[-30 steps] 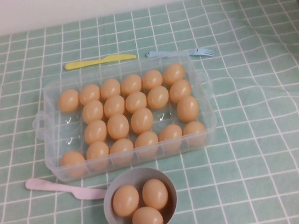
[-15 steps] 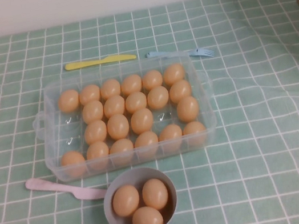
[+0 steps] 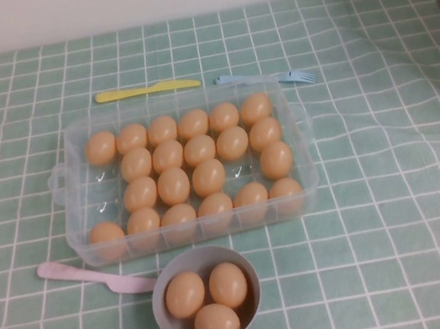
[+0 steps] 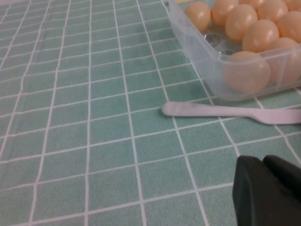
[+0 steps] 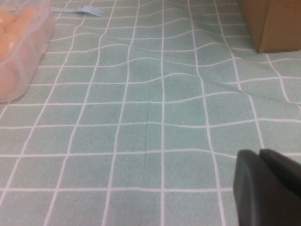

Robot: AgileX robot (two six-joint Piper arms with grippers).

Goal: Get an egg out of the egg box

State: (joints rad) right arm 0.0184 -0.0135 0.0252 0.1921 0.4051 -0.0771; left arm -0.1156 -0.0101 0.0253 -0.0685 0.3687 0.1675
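Note:
The clear egg box (image 3: 69, 210) sits mid-table, most of its wells filled with tan-orange eggs such as the egg (image 3: 173, 185) near its middle. A few wells on its left side and one on the right are bare. In the left wrist view my left gripper (image 4: 264, 161) hangs shut and empty over the cloth, short of the egg box's near corner (image 4: 197, 54). The right wrist view has my right gripper (image 5: 260, 153) shut with nothing in it, well to the right of the egg box (image 5: 28, 44).
A grey bowl (image 3: 249, 297) with three eggs stands in front of the box. A pink knife (image 3: 86, 275) lies at the bowl's left. Behind the box lie a yellow knife (image 3: 147, 89) and a blue fork (image 3: 273, 77). A cardboard box (image 5: 273, 23) stands far right.
A dark part at the bottom-left corner of the high view shows a little more than before. Eggs, box and bowl have not moved.

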